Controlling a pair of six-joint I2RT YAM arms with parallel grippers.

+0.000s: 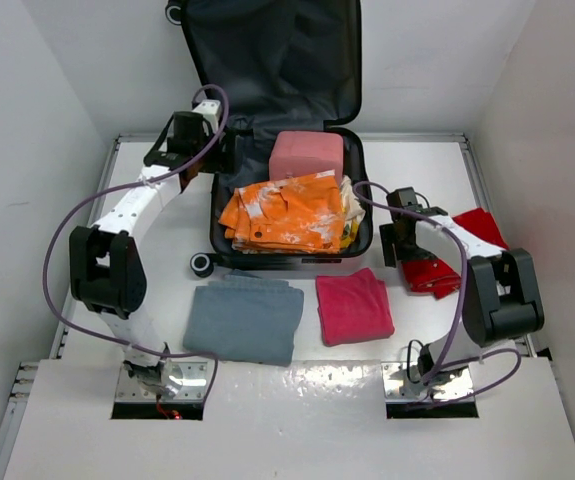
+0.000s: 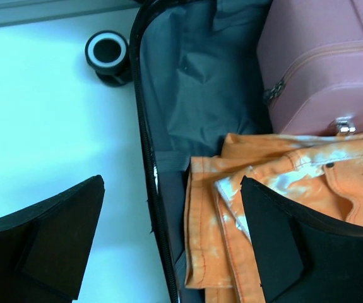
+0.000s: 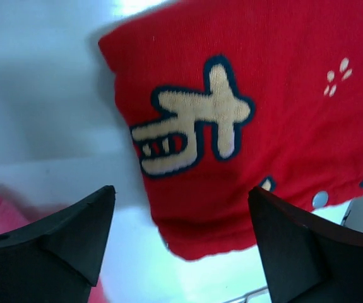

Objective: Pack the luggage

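Logging from the left side. Left arm (image 1: pixel 137 205) reaches to the left rim of the luggage (image 1: pixel 267 60). In the left wrist view its jaws stand wide apart with nothing between them; one of the fingers (image 2: pixel 61 233) hangs over the white surface (image 1: pixel 417 170) just outside the rim, the other over the orange garment (image 1: pixel 285 212) inside.

Luggage lies open at the middle back of the surface, lid propped upright behind it and dark grey lining showing. One wheel (image 1: pixel 201 265) sticks out at its near left corner. Inside, a pink zipped case (image 1: pixel 307 155) sits at the back. The folded orange garment, blotched with white, fills the front and touches the case. A yellowish piece (image 1: pixel 347 205) shows at the orange garment's right edge; I can't tell what it is.

On the near side of the luggage, on the surface, a folded grey garment (image 1: pixel 244 320) lies to the left and a folded pink cloth (image 1: pixel 354 305) just beside it to the right, the two apart.

Right arm (image 1: pixel 502 295) sits right of the luggage. Its jaws are spread wide and hold nothing; the right wrist view shows only the right finger above a red garment (image 1: pixel 457 255) with a cream, dark-edged emblem (image 3: pixel 190 123), lying on the surface near the luggage's right side.
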